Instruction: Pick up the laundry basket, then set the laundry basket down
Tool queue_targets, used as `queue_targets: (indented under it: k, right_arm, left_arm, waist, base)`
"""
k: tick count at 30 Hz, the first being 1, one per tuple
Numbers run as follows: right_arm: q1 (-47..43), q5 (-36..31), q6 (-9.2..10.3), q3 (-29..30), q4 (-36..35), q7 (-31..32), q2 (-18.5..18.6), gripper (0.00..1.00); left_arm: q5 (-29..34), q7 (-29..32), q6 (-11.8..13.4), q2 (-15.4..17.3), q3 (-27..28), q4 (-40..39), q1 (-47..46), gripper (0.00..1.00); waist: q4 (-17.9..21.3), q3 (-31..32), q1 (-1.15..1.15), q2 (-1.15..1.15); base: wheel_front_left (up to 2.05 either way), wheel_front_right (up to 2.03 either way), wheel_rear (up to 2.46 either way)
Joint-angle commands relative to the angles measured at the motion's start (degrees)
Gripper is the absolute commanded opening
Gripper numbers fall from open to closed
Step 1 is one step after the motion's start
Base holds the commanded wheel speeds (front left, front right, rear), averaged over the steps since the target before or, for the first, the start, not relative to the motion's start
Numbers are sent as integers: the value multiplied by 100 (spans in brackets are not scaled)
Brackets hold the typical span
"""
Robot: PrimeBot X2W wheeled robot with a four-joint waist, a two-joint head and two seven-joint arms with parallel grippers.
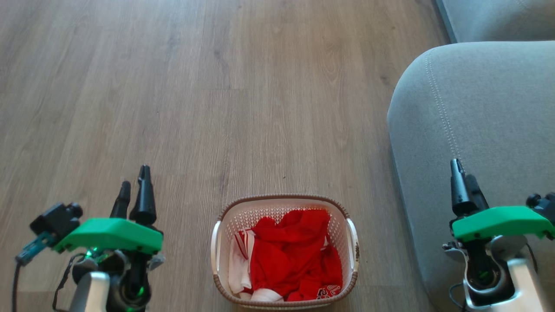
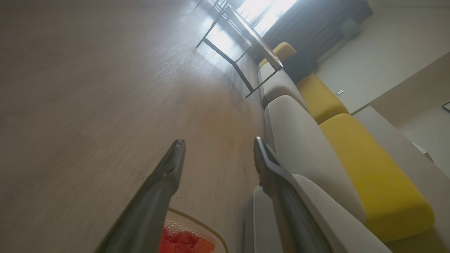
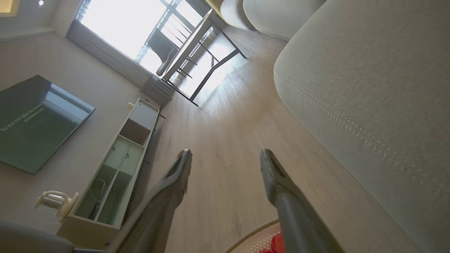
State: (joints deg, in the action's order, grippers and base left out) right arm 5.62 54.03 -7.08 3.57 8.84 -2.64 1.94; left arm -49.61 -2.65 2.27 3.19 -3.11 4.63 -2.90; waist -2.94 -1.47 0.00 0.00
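Your laundry basket [image 1: 284,198], 6 o'clock, not yet lifted; left gripper [image 2: 218,141] and right gripper [image 3: 225,151] both spread, empty.

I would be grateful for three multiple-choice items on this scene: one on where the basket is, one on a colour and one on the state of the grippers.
1. Where does the laundry basket stand?
A. On a table
B. On the wooden floor beside the grey sofa
C. On a shelf

2. What colours are the clothes in it?
A. Blue and black
B. Green and yellow
C. Red and white

3. How do the left gripper and the right gripper stand?
A. Both open, holding nothing
B. Both shut on the basket's handles
C. Left shut, right open

Answers:
1 B: the head view shows the basket on the floor planks, with the sofa to its right.
2 C: red cloth fills the basket, with white at its left side.
3 A: each wrist view shows two fingers spread apart, with only floor between them.
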Motion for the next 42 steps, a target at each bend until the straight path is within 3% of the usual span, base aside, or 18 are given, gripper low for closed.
queue_targets:
  k: [1,11,14,20,27,31,33,42]
  right_arm:
    - [365,-278,-18,-105,-303,-90,52,100]
    - [451,-1653,-22,-524,-393,-275,59,100]
    - [486,-1997,-23,-630,-357,-325,61,100]
    - [558,-2547,-25,-806,-296,-425,64,100]
    - [608,-2981,-27,-963,-126,-526,68,100]
    - [642,-3147,-28,-1020,20,-593,71,100]
    - [674,-3267,-29,-1057,91,-626,72,100]
    - [800,-3570,-32,-1101,93,-777,77,100]
  left_arm:
    - [246,-85,127,167,-30,-251,-343,100]
    - [1012,-270,1028,609,-945,0,-567,100]
    - [1259,-320,1154,732,-1217,105,-684,100]
    - [1576,-421,1241,913,-1696,541,-874,100]
    - [1716,-522,1034,941,-1974,996,-1068,100]
    - [1413,-589,848,718,-1748,1000,-1017,100]
    - [1631,-623,796,750,-1734,1031,-1050,100]
    - [2912,-774,1327,762,-1731,344,-1166,100]
  waist:
    - [-9,3,0,0]
    - [-68,-15,0,0]
    - [-82,-38,0,0]
    - [-106,-61,0,0]
    - [-133,-56,0,0]
    - [-157,-54,0,0]
    - [-164,-54,0,0]
    - [-224,-94,0,0]
  base:
    - [0,0,0]
    - [0,0,0]
    - [0,0,0]
    - [0,0,0]
    - [0,0,0]
    - [0,0,0]
    - [0,0,0]
    - [0,0,0]
